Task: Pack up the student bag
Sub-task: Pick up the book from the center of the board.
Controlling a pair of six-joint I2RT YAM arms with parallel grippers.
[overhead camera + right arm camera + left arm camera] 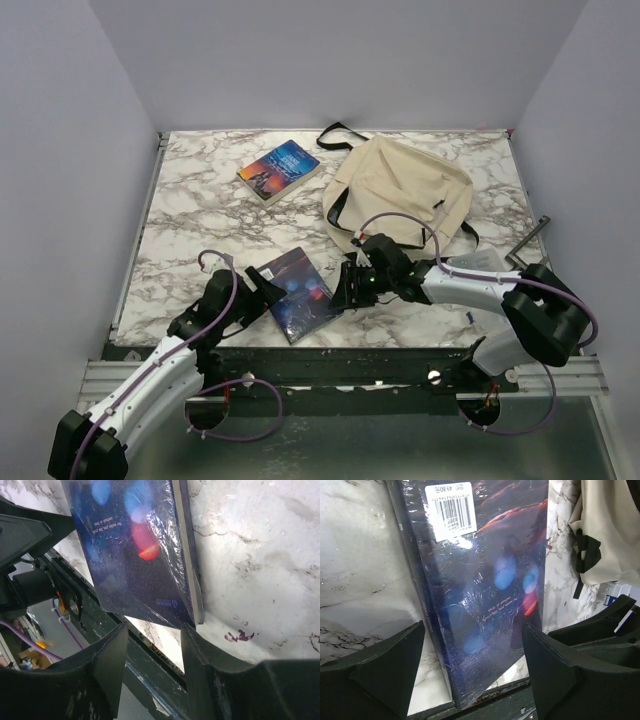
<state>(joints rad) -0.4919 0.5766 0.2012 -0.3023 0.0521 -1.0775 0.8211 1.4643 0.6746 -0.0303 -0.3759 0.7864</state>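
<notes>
1. Where the marble counter runs toward its far right corner, the student bag lies flat. It is cream with black straps, and its near edge lies just behind the right arm.
2. A dark book in shiny wrap lies near the counter's front edge, between the two hands and apart from the bag.
3. The left hand is spread wide at the book's left edge. Its wrist view shows the cover, with a barcode label, stretching between the fingers. Whether they touch the book cannot be told.
4. The right hand is partly spread and holds nothing. The book's corner lies just ahead of its gap.
5. A second book, blue and orange, lies left of the bag, well apart from both hands.
</notes>
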